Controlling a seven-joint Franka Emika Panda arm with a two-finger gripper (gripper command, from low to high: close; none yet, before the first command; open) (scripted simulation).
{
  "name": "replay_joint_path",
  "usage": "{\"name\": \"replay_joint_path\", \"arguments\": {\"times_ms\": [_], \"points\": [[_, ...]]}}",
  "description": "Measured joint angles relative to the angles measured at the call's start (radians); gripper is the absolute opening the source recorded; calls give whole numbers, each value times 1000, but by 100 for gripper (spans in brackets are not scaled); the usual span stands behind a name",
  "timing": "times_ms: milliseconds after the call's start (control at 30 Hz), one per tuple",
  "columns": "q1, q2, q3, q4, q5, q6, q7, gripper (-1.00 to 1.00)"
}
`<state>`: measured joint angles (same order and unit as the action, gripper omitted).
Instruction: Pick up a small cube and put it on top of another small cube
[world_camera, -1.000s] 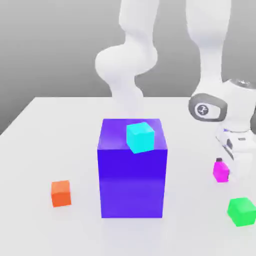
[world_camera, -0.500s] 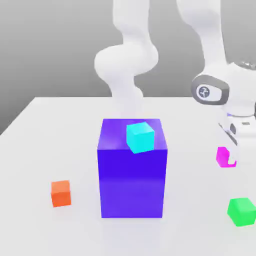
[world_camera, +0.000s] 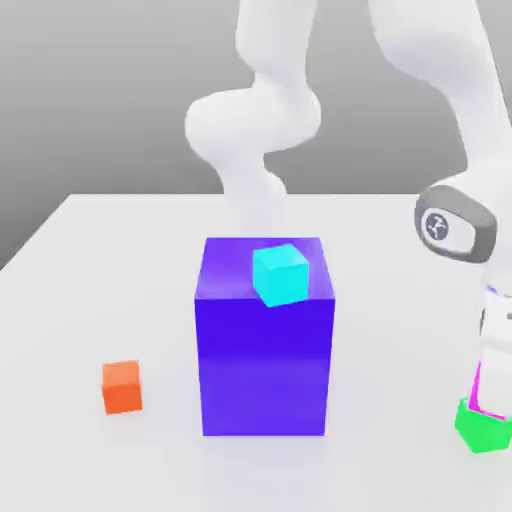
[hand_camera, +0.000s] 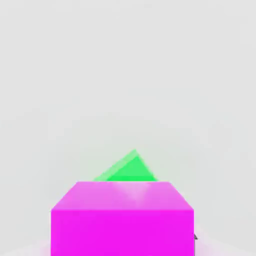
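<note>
Right now the arm (world_camera: 455, 90) reaches down at the exterior view's right edge, and its hand (world_camera: 494, 390) hangs low just over the small green cube (world_camera: 482, 430), which sits on the white table (world_camera: 100, 260) near the front right corner. The small magenta cube (world_camera: 477, 392) shows there as a narrow pink strip along the hand's side facing the exterior view's left. It lies directly above the green cube's top and close against the hand, though I cannot tell whether it touches the green cube. In the hand view the magenta cube (hand_camera: 122, 217) sits broad and square close under the camera, level and not tilted, and one corner of the green cube (hand_camera: 129, 170) pokes out from behind its far edge, so the two are not squarely aligned. Whether the hand is grasping the magenta cube or has released it, I cannot tell. Well apart, toward the middle of the table, stands the big blue-violet block (world_camera: 265, 370) with a small cyan cube (world_camera: 280, 275) resting on its top, turned a little askew. A small orange cube (world_camera: 122, 387) lies alone on the table near the exterior view's left, clear of the block.
</note>
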<state>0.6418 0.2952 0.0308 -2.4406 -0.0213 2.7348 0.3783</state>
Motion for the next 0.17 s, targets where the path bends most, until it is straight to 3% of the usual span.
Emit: {"name": "replay_joint_path", "arguments": {"times_ms": [167], "points": [[-1,-23,1,-1,2,-21,-1,100]]}}
